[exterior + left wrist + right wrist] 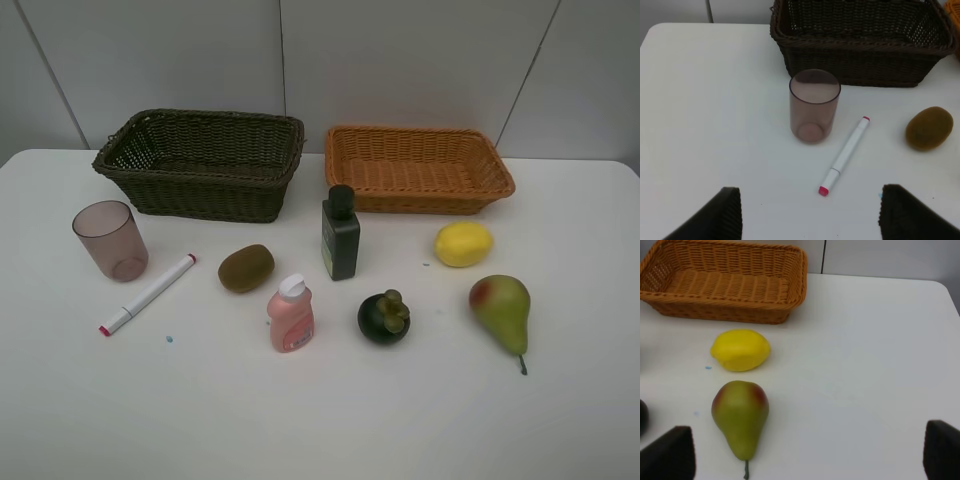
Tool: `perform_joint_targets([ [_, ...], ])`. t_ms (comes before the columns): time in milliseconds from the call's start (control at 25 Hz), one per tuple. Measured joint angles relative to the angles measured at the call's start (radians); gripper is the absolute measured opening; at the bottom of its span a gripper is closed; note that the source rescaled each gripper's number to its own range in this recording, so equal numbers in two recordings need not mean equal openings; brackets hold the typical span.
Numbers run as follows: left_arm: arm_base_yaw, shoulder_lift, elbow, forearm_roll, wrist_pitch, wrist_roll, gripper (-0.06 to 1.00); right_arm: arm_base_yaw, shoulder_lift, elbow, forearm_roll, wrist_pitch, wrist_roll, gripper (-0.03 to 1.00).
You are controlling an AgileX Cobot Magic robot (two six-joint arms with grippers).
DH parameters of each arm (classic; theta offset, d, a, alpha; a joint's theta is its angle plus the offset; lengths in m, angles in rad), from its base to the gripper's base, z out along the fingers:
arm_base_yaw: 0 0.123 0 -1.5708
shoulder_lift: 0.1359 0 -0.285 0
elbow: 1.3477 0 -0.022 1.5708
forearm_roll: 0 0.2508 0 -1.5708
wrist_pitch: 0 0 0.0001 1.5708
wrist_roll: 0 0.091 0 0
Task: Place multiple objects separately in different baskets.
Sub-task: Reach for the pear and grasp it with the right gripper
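Observation:
On the white table stand a dark olive basket (pixel 205 165) and an orange basket (pixel 420 168), both empty. In front lie a mauve cup (pixel 110 240), marker (pixel 148 293), kiwi (pixel 246 268), pink bottle (pixel 291 315), dark green bottle (pixel 340 234), mangosteen (pixel 385 316), lemon (pixel 463 243) and pear (pixel 501 308). My left gripper (pixel 810 220) is open and empty, short of the cup (pixel 813 106) and marker (pixel 846 154). My right gripper (pixel 805 455) is open and empty, short of the pear (pixel 741 417) and lemon (pixel 741 350). Neither arm shows in the exterior view.
The baskets stand side by side at the table's back, against a grey panelled wall. The kiwi (pixel 929 128) and dark basket (pixel 860 45) show in the left wrist view, the orange basket (pixel 725 285) in the right wrist view. Table edges run left and right.

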Motion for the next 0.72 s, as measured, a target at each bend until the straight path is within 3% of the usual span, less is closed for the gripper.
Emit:
perform_joint_targets([
  [720,0.0,0.0,0.0,0.0,0.0,0.0,0.74,0.0,0.0,0.0,0.0,0.0,0.0,1.0],
])
